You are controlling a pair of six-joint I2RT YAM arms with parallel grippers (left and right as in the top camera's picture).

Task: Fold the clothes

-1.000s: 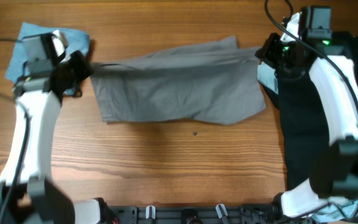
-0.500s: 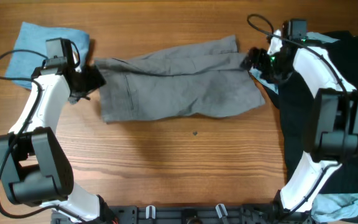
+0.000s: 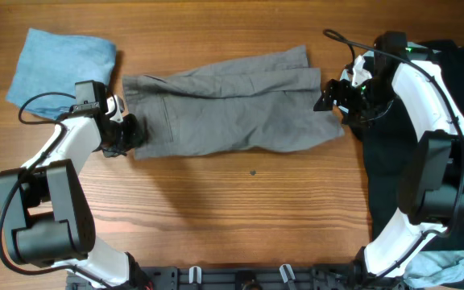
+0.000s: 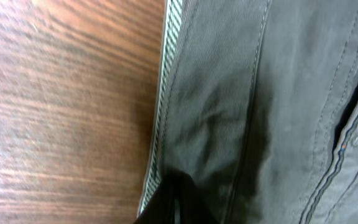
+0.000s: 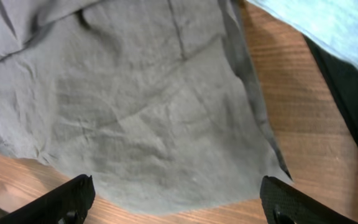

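Observation:
The grey-khaki shorts [image 3: 232,113] lie spread flat across the middle of the wooden table, waistband to the left. My left gripper [image 3: 129,133] is at their lower left corner. In the left wrist view its dark fingers [image 4: 176,208] are shut together on the waistband edge with the striped lining, and the shorts [image 4: 278,93] pucker toward them. My right gripper [image 3: 327,95] hovers over the right end of the shorts. In the right wrist view it [image 5: 179,202] stands wide open above the leg hem of the shorts [image 5: 148,112], holding nothing.
A bright blue cloth [image 3: 63,63] lies folded at the back left. A black garment [image 3: 425,161] covers the right side of the table, with a pale blue one [image 3: 457,266] at the front right corner. Bare wood [image 3: 248,209] stretches in front of the shorts.
My left gripper slid from the shorts' upper left corner down to the lower left and shut there. My right gripper let go of the upper right corner, opened and dropped slightly.

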